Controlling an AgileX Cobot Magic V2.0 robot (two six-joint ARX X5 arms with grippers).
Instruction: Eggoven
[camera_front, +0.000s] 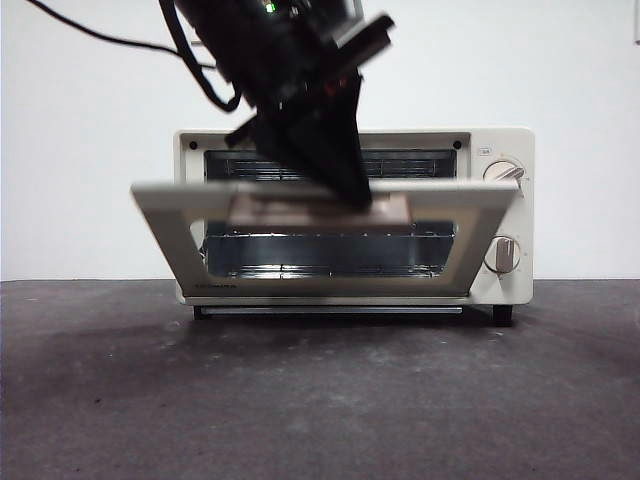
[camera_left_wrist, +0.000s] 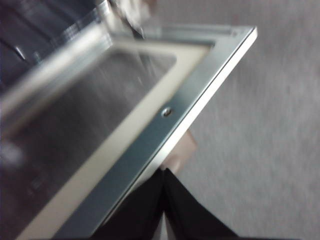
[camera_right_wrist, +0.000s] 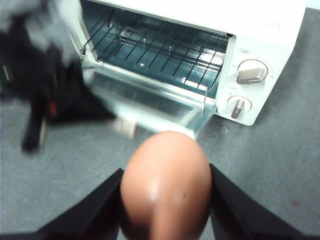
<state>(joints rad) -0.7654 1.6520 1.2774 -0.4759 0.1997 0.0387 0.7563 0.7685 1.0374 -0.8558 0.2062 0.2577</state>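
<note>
The cream toaster oven (camera_front: 520, 230) stands at the middle of the table with its door (camera_front: 160, 200) hanging about half open. My left gripper (camera_front: 350, 190) comes down from above and is shut, empty, by the beige handle (camera_front: 390, 212). In the blurred left wrist view, its closed jaws (camera_left_wrist: 164, 175) are by the handle (camera_left_wrist: 182, 150) at the door's rim (camera_left_wrist: 150, 135). My right gripper (camera_right_wrist: 165, 172) is shut on the orange-brown egg (camera_right_wrist: 165, 185) and holds it above the table in front of the oven (camera_right_wrist: 280, 30). The egg and right gripper are out of the front view.
A wire rack (camera_right_wrist: 160, 47) lies inside the open oven cavity. Two knobs (camera_right_wrist: 251, 72) (camera_right_wrist: 239, 106) sit on the oven's right panel. The left arm (camera_right_wrist: 45, 90) is a dark blur over the middle of the door. A dark grey table (camera_front: 320, 400) lies in front.
</note>
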